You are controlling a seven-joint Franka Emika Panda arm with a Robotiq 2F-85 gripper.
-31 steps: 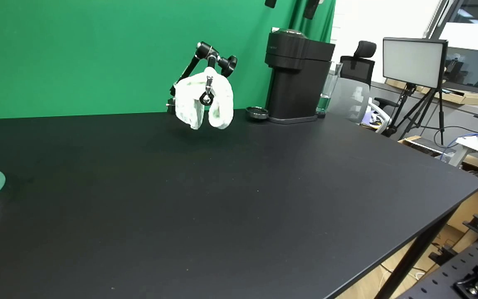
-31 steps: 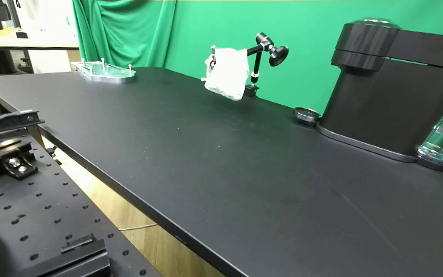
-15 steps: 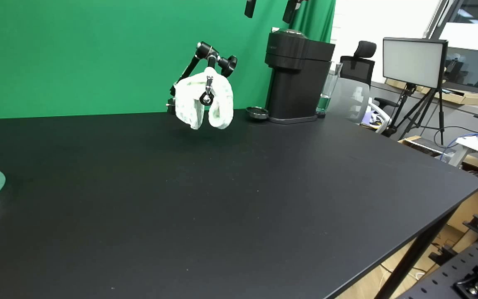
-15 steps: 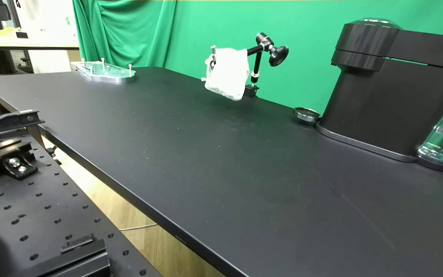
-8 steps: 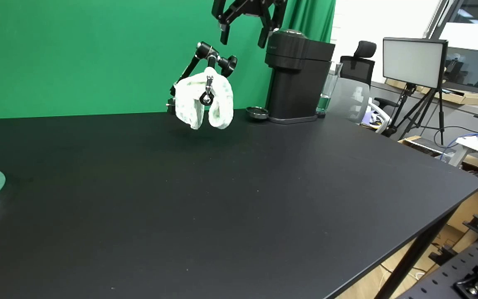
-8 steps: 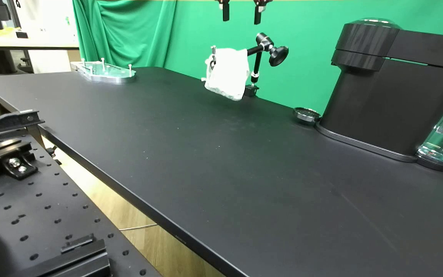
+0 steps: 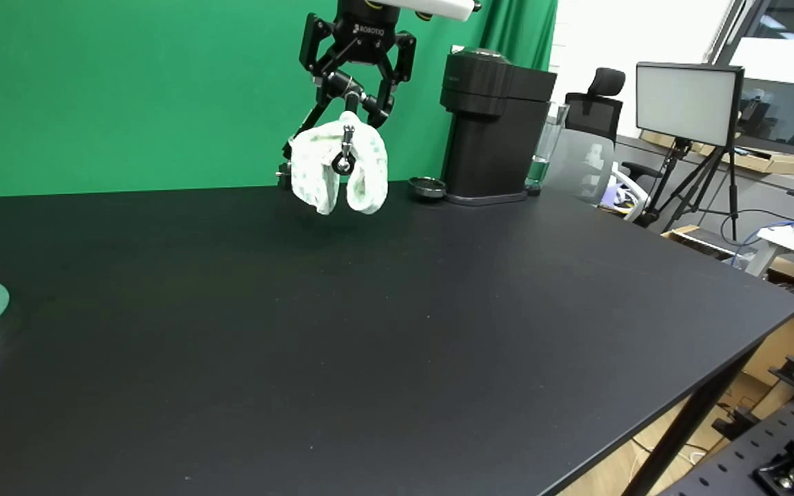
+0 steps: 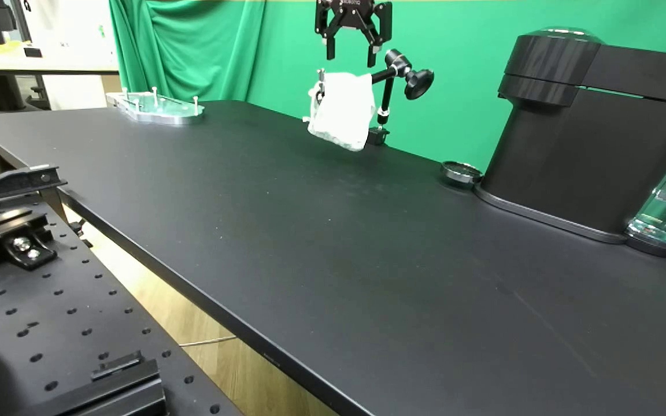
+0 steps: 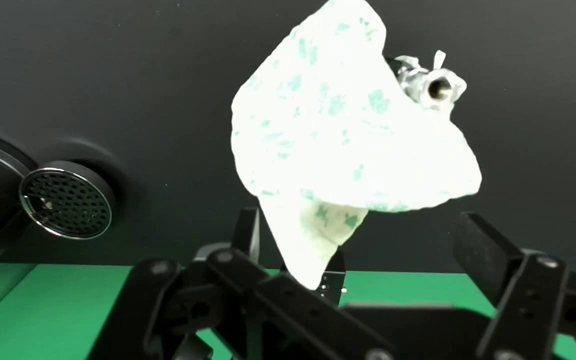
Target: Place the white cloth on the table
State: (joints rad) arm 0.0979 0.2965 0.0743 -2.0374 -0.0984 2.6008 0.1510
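Observation:
The white cloth point(image 7: 367, 169) with green prints hangs folded over the end of a black jointed stand arm point(image 8: 405, 69), above the black table point(image 7: 397, 331). The cloth also shows in an exterior view point(image 8: 341, 110) and fills the middle of the wrist view point(image 9: 328, 125). My gripper point(image 8: 351, 54) is open and empty just above the cloth, fingers pointing down. In the wrist view, the fingers point(image 9: 360, 235) stand wide apart, with the cloth's lower corner appearing between them. Contact between fingers and cloth is not visible. The stand arm is partly hidden behind the cloth.
A black coffee machine point(image 7: 493, 124) with a round metal-rimmed cup stand point(image 8: 461, 173) stands beside the cloth at the table's back. The stand's metal clamp end point(image 9: 433, 87) sticks out beside the cloth. A clear plate with pegs point(image 8: 159, 110) lies at the table's far end.
My gripper has come down into view from the top and, in an exterior view, moved left from near the coffee machine to above the cloth. It stays open. The cloth has not moved.

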